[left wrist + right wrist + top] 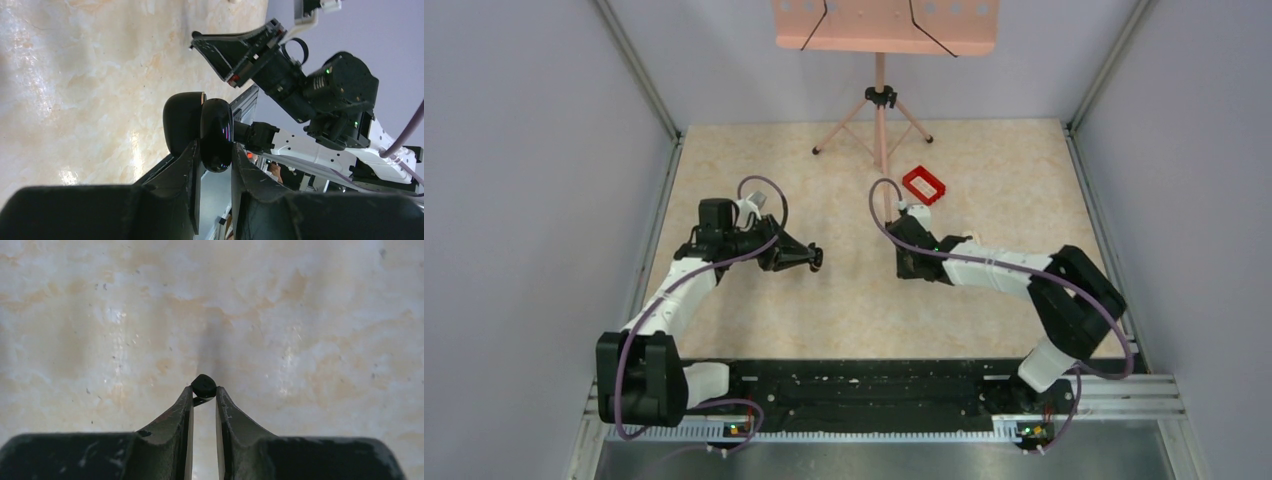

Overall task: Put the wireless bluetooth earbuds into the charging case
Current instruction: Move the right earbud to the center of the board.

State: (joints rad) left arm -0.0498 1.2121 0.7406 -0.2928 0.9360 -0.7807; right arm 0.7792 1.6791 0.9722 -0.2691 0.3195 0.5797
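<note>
Right gripper is clenched on one earbud, pinched at the very fingertips just above the table. Left gripper is clamped on the case, whose lid looks open. Step looks like earbud-to-case transfer; next move needs the stem aligned to a socket. Sockets and the second earbud aren't visible.
</note>
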